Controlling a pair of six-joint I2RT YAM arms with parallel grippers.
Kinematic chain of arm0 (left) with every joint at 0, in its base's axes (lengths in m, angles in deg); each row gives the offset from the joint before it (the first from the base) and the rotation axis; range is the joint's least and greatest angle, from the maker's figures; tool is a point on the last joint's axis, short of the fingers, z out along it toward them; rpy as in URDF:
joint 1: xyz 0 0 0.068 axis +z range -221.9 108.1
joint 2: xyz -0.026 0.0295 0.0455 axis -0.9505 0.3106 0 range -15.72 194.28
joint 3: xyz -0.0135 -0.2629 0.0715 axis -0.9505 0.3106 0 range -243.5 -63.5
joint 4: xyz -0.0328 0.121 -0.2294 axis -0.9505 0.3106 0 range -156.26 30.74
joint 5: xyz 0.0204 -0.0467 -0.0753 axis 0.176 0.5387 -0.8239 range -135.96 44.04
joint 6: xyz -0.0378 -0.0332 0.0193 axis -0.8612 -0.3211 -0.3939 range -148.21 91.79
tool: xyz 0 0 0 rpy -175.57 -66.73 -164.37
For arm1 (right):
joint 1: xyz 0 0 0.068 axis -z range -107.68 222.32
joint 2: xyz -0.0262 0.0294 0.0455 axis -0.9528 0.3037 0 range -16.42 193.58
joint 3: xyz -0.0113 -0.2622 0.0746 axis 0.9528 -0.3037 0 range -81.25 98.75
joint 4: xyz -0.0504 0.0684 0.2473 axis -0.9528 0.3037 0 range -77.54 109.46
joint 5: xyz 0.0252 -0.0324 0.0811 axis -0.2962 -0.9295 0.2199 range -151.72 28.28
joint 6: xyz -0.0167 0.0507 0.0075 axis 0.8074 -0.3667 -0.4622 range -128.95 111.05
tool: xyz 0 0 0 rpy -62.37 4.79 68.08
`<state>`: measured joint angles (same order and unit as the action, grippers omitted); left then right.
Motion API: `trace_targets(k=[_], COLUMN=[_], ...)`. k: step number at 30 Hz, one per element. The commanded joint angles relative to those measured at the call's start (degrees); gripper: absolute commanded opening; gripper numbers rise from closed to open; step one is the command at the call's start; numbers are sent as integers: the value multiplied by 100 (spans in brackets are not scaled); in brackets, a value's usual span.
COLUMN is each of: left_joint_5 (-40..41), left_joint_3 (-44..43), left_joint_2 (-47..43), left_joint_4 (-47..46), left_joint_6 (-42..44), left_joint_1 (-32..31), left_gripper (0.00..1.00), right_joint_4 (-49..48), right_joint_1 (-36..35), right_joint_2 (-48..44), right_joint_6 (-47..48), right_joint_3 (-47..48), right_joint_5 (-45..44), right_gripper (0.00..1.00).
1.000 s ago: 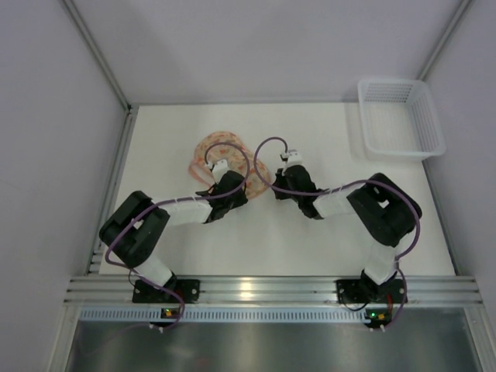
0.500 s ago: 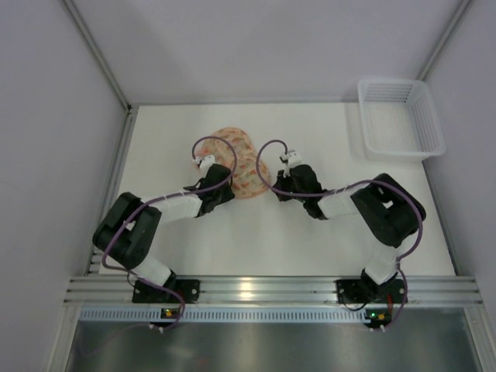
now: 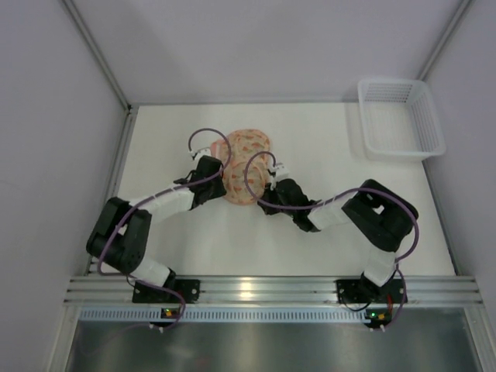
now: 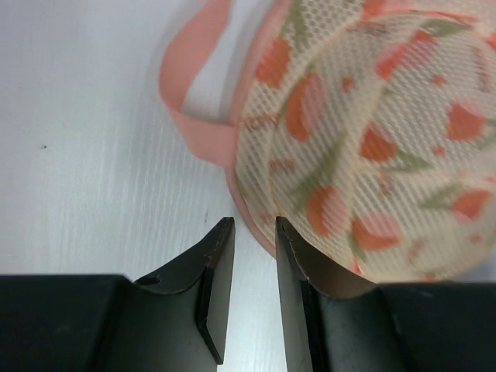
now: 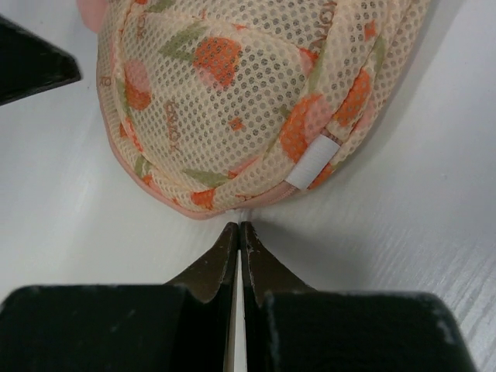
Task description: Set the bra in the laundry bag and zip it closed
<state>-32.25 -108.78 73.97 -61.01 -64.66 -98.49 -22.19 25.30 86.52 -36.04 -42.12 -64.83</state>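
White table [image 3: 325,225], laundry bag [image 3: 246,164] dome-up, long axis far-to-near; left gripper [image 4: 254,222] narrowly parted, empty; right gripper [image 5: 238,226] closed, holding the bag's edge.

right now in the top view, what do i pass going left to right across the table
left tool → laundry bag → right tool → white mesh basket

The left end effector [image 4: 254,226], jaws narrowly parted and empty, sits just beside the laundry bag [image 4: 364,132].
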Motion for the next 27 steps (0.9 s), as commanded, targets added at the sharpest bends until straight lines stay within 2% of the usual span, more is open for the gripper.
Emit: trace_targets(k=[1, 6, 11, 18, 27], left_joint_5=[-238, -326, -501, -502, -159], left_joint_3=[71, 28, 124, 186, 177], left_joint_2=[-1143, -1647, -1174, -50, 101], left_joint_4=[265, 274, -155, -1026, -1255], left_joint_6=[181, 129, -82, -205, -170], left_joint_1=[-74, -311, -610, -1137, -1173], left_gripper=[34, 35, 35, 34, 34], right_joint_4=[90, 90, 275, 257, 257], right_joint_1=[-70, -166, -193, -184, -237], right_joint_2=[139, 183, 245, 201, 51], right_joint_6=[-665, -789, -754, -666, -736], right_joint_3=[270, 419, 472, 332, 165], right_joint_5=[-286, -348, -418, -453, -392], right_gripper=[0, 0, 0, 0, 0])
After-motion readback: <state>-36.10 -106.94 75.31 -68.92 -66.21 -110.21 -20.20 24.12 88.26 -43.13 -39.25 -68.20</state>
